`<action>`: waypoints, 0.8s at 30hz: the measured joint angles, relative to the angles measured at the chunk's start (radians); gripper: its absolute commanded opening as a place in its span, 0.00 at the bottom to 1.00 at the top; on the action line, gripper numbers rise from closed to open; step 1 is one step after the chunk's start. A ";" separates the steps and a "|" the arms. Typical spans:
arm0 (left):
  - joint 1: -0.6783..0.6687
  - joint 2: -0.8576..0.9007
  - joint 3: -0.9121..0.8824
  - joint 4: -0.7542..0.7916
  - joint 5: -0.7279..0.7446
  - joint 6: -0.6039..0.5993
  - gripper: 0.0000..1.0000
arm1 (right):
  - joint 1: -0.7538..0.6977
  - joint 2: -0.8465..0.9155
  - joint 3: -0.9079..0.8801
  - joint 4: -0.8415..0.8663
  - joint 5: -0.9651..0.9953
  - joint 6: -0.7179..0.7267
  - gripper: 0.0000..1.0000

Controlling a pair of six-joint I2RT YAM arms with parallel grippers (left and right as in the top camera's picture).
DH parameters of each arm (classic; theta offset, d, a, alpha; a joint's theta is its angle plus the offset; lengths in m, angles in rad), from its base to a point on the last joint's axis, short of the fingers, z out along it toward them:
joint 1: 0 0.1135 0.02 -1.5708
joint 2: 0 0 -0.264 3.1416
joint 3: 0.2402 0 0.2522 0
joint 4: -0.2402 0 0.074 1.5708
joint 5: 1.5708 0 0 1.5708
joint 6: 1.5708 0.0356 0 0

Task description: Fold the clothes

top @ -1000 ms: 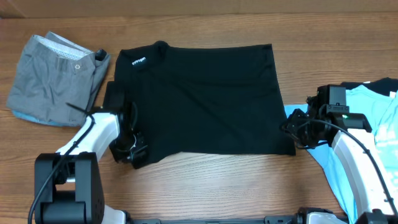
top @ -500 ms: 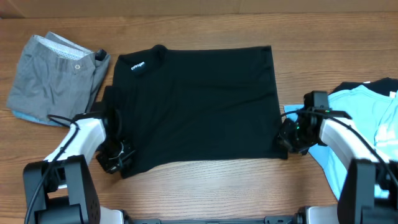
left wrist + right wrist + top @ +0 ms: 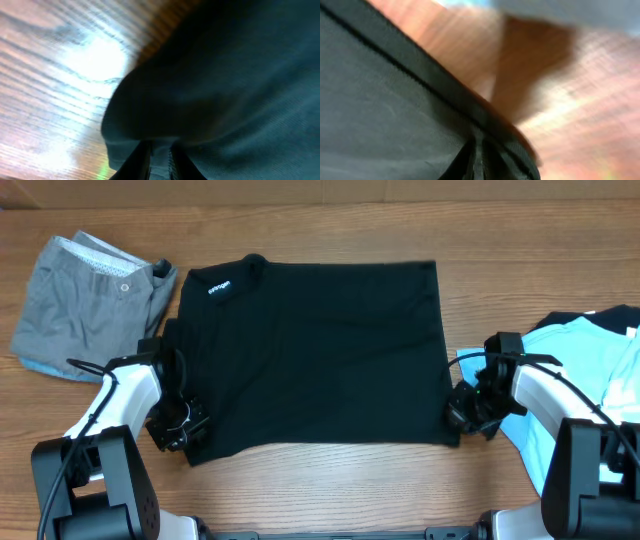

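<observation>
Black shirt [image 3: 320, 350] lies flat in the middle of the table [image 3: 340, 490], neck print up at the far-left corner, hem edge running down the right side. Both arms are on its near corners now.

Left gripper [image 3: 183, 428] sits at the near-left corner, further out to the left than a second ago, and the corner has gone out with it. The near edge that sagged and ran crooked there still looks much the same. In the left wrist view the left gripper [image 3: 159, 161] is pinched narrow, with a dark fold of the shirt [image 3: 225, 90] bunched just above the tips and bare wood [image 3: 60, 75] to the side.

Right gripper [image 3: 462, 412] has come in and down. A second ago it stood beside the right edge, off the cloth; now it is right on the near-right corner. Up close, the right gripper [image 3: 476, 156] is nipped together on the stitched hem [image 3: 440, 85], with no gap showing.

The shirt has slid a touch toward the near-left, print and all.

Shorts [image 3: 85, 305] lie at the far left, where they were. The blue shirt [image 3: 585, 370] is heaped on the right, partly under the right arm.
</observation>
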 measured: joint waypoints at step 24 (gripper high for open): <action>0.001 -0.322 0.096 -0.203 0.112 0.112 0.38 | 0.000 -0.483 0.068 -0.076 -0.059 -0.054 0.54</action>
